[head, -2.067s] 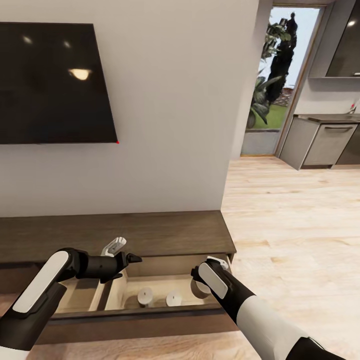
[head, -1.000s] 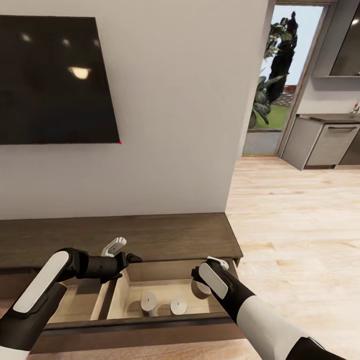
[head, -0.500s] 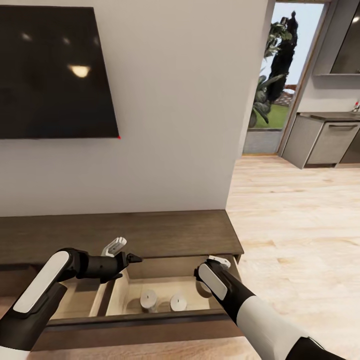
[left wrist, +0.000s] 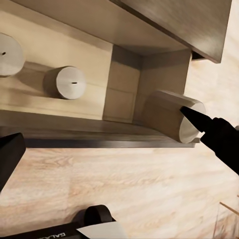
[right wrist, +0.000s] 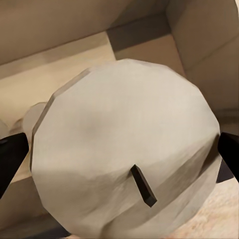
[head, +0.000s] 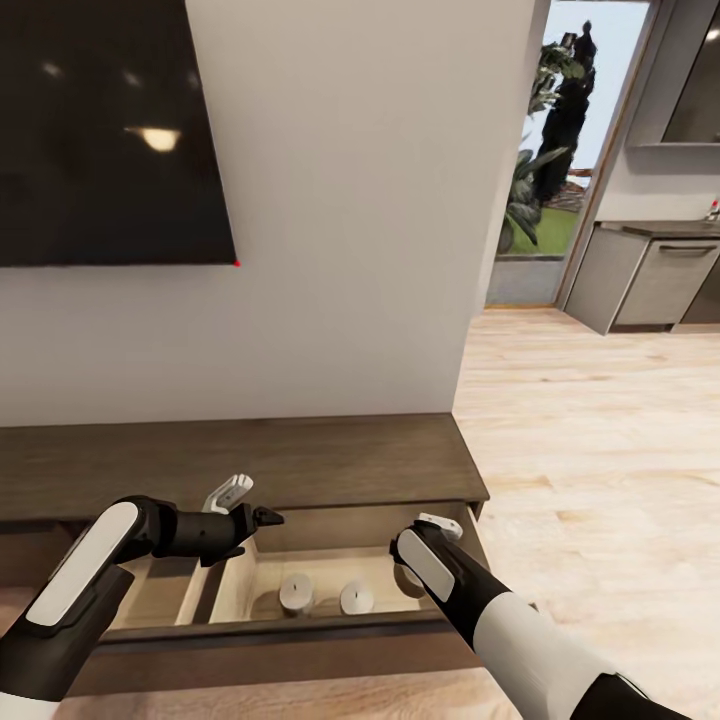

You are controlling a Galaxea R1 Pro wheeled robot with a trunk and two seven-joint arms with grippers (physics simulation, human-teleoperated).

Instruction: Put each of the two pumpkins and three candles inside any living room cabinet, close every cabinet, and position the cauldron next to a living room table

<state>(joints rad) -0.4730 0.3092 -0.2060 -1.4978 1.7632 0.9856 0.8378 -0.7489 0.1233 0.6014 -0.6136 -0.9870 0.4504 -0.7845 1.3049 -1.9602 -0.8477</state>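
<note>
The long dark brown cabinet stands against the wall with a drawer pulled out. Two candles stand upright inside it, also seen as candles. My right gripper is shut on a third candle, held tilted at the drawer's right end and mostly hidden behind my forearm in the head view. My left gripper hovers open over the drawer's left part, holding nothing. The pumpkins, the cauldron and the table are out of view.
A black TV hangs on the white wall above the cabinet. To the right lies light wood floor, leading to a garden doorway and grey kitchen units. A divider splits the drawer.
The whole view has shifted a little, so the camera moved. My right gripper with the candle has sunk slightly towards the drawer's right end. The left arm has kept its pose.
</note>
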